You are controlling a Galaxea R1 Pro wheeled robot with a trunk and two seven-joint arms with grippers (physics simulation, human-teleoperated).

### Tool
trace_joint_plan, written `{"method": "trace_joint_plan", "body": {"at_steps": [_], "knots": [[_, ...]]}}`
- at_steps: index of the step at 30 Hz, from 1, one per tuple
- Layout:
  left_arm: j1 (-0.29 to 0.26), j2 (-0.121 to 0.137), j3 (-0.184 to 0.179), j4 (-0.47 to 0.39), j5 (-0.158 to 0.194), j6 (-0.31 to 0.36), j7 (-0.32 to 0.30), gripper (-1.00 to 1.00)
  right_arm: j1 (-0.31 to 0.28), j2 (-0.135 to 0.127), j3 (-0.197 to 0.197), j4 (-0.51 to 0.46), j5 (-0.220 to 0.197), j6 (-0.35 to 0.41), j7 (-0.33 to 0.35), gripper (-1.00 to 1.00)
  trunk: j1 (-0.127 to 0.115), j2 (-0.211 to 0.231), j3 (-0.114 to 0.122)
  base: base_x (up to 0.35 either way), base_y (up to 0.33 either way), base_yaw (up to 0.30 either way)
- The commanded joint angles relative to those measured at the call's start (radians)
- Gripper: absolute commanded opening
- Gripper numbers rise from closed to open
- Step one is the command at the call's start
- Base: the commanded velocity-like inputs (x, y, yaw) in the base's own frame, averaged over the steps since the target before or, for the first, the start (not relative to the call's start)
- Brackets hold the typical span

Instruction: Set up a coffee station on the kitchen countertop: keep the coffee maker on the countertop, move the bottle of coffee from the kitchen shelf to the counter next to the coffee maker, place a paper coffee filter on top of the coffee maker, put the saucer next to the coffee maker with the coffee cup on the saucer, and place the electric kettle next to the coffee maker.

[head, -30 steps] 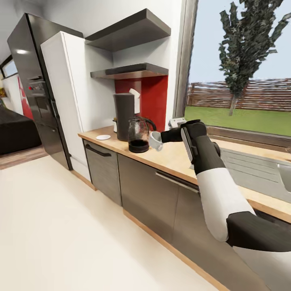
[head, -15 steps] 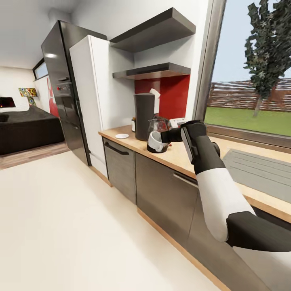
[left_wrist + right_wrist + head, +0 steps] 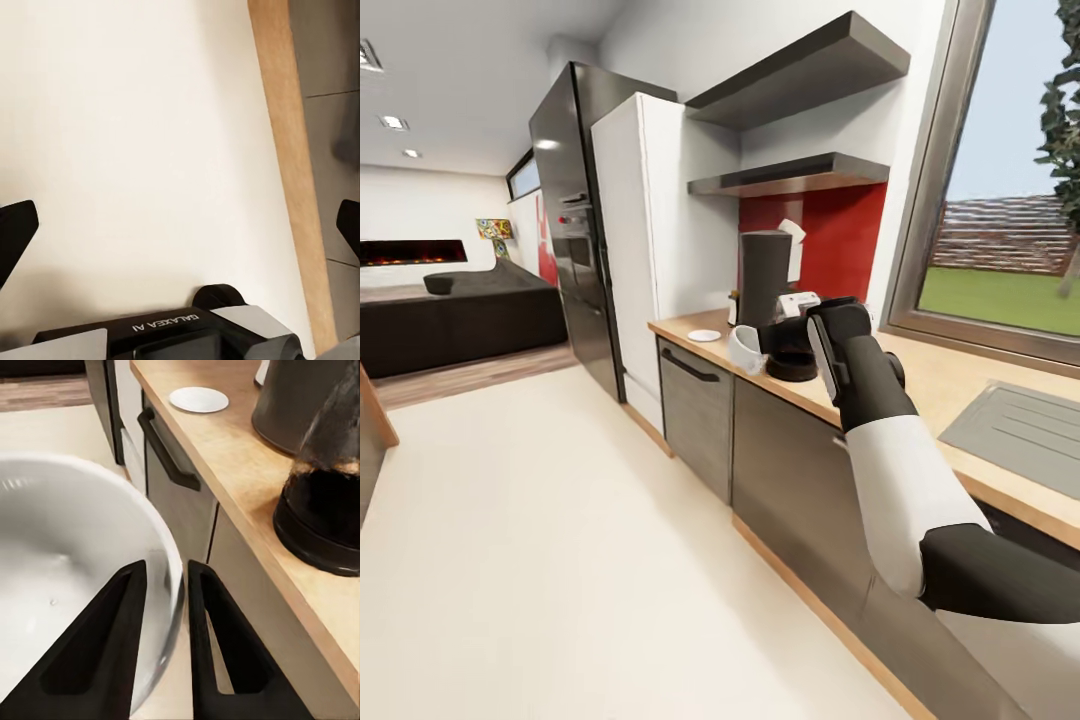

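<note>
Right gripper (image 3: pixel 161 615): its jaws are pinched on the rim of the coffee cup (image 3: pixel 67 585), one finger inside the bowl and one outside the wall.
Coffee cup, head view: the white cup (image 3: pixel 745 349) is held out at the end of the right arm, in front of the table's front edge and just beside the electric kettle.
Left gripper (image 3: pixel 180 225): its jaws are spread wide with nothing between them, the two dark fingertips (image 3: pixel 15 232) showing at either edge of the left wrist view over pale floor (image 3: pixel 135 135) and a wooden plinth strip.
Table (image 3: pixel 940 375): a wood-topped run of dark cabinets along the window wall.
Coffee maker (image 3: pixel 765 280): a tall dark column standing on the table near the red backsplash, with the glass electric kettle in front of it.
Paper coffee filter (image 3: pixel 794 240): something white shows just behind the coffee maker's top; I cannot tell whether it rests on it.
Saucer (image 3: pixel 704 336): a small white disc lying flat on the table, near the end closest to the white cabinet and apart from the cup; in the right wrist view the saucer (image 3: pixel 199 399) lies beyond the cup's rim.
Shelves (image 3: pixel 790 175): two dark shelves on the wall above the coffee maker.
Fridge (image 3: pixel 575 220): a tall dark unit past the white cabinet.
</note>
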Motion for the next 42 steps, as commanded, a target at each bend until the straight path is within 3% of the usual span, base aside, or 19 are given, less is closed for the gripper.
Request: {"method": "trace_joint_plan", "body": {"at_steps": [1, 15, 42], "knots": [[-0.001, 0.000, -0.007, 0.000, 0.011, 0.010, -0.003, 1.00, -0.001, 0.000, 0.000, -0.001, 0.009, 0.004, 0.009, -1.00, 0.000, -0.001, -0.001, 0.000, 0.000, 0.267], [-0.001, 0.000, -0.007, 0.000, 0.010, 0.010, -0.003, 1.00, 0.000, 0.000, 0.000, 0.002, 0.009, 0.004, 0.009, -1.00, 0.000, -0.001, -0.001, 0.026, 0.018, 0.250], [-0.001, 0.000, -0.007, 0.000, 0.011, 0.010, -0.003, 1.00, 0.000, 0.000, 0.000, 0.002, 0.012, 0.004, 0.008, -1.00, 0.000, -0.001, -0.001, 0.271, 0.203, 0.009]]}}
